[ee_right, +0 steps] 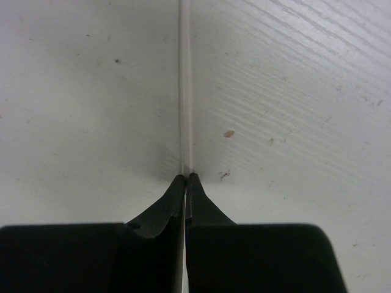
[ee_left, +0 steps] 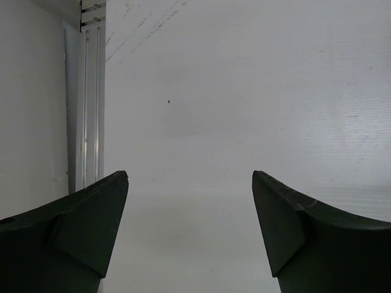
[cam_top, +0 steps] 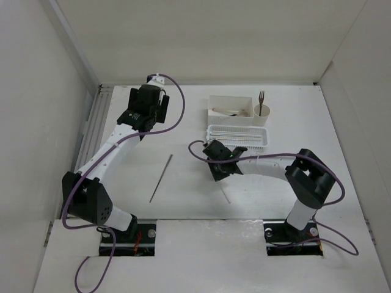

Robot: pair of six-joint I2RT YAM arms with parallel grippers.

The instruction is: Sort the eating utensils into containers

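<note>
Toward the near edge, my right gripper (ee_right: 185, 178) pinches a pale chopstick (ee_right: 185, 91); I'd lift slowly, level. Left gripper (ee_left: 190, 183) gapes.

The low tray (cam_top: 266, 138), the deep box (cam_top: 214, 105) and the little cup (cam_top: 262, 119) are standing close together on the far side of the right hand (cam_top: 218, 177), blocking the way there, while the middle of the worktop (cam_top: 189, 201) is lying wide open, with only a dark chopstick (cam_top: 161, 177) and the pale chopstick (ee_right: 185, 91) that this hand is pinching.
</note>
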